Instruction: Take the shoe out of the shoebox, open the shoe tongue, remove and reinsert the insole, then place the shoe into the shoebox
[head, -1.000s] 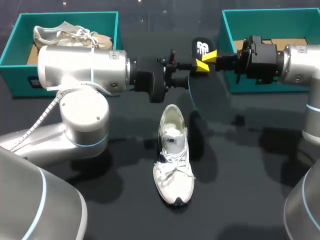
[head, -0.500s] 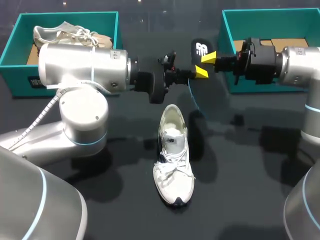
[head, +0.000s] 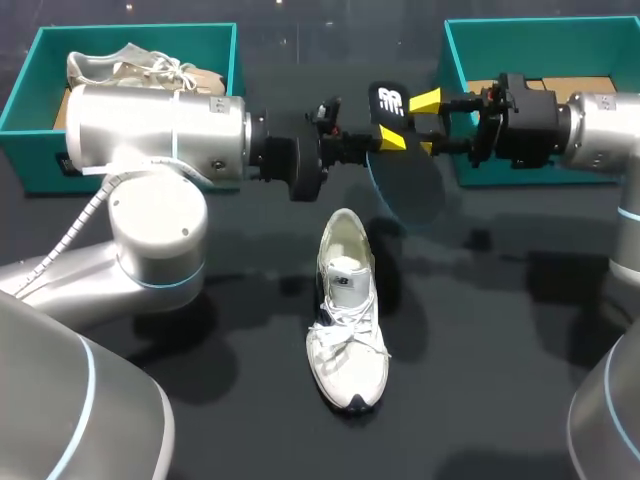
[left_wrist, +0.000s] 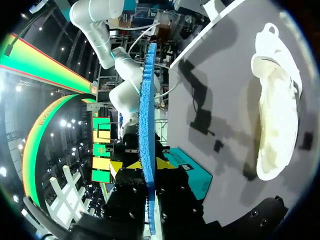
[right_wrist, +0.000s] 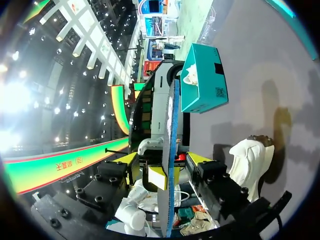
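The white shoe (head: 347, 310) lies on the black table, toe toward the front, its opening empty. The insole (head: 405, 185), dark with a blue underside, is held flat above the table behind the shoe. My left gripper (head: 390, 140) is shut on it; in the left wrist view the blue insole (left_wrist: 147, 145) is seen edge-on, pinched in that gripper (left_wrist: 145, 165), with the shoe (left_wrist: 275, 110) off to one side. My right gripper (head: 428, 124) is open, its yellow tips spread on either side of the insole (right_wrist: 171, 150) without touching it; the right gripper (right_wrist: 162, 159) faces the left one.
A teal shoebox (head: 40, 60) at the back left holds another white shoe (head: 140, 68). A second teal shoebox (head: 470, 40) stands at the back right behind my right arm. Both arms span the table's back half at the insole's height.
My left gripper closed on the insole, then my right gripper let go and spread its fingers. The insole has shifted slightly left. The shoe has not moved.
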